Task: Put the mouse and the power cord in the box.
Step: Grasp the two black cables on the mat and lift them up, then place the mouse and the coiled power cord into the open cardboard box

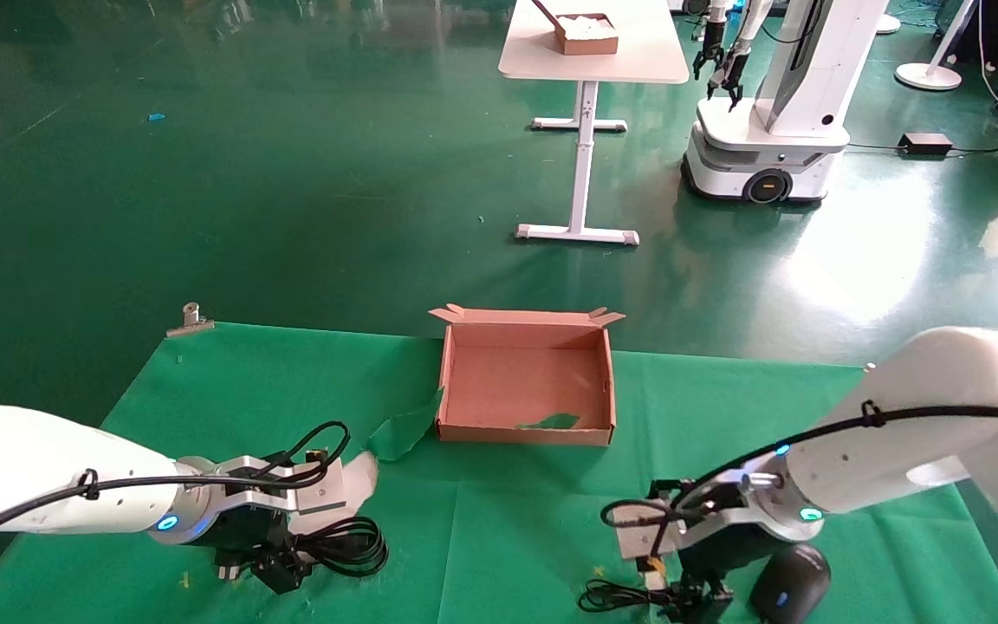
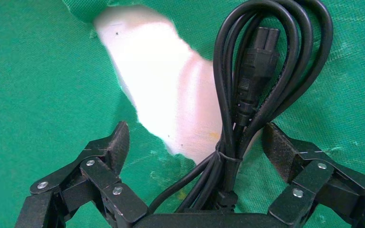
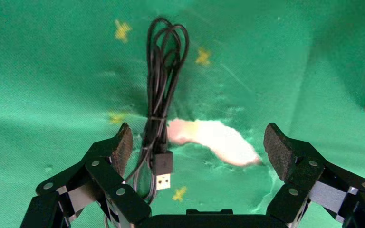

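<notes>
The brown cardboard box (image 1: 527, 433) stands open at the middle of the green cloth. The looped black power cord (image 1: 350, 546) lies at the near left. My left gripper (image 1: 272, 572) is down over it and open. In the left wrist view the tied bundle of the power cord (image 2: 266, 61) runs between the spread fingers of the left gripper (image 2: 197, 142), untouched by either pad. The black mouse (image 1: 791, 582) sits at the near right. Just left of it my right gripper (image 1: 694, 598) is open over the mouse's thin coiled cable (image 3: 164, 71) and silver USB plug (image 3: 163, 179).
The green cloth is torn, baring white table (image 2: 166, 80) by the cord and a white patch (image 3: 214, 140) under the right gripper. A green scrap (image 1: 551, 422) lies in the box. A metal clamp (image 1: 190, 319) holds the cloth's far left corner. Beyond stand another table (image 1: 590, 52) and robot (image 1: 767, 113).
</notes>
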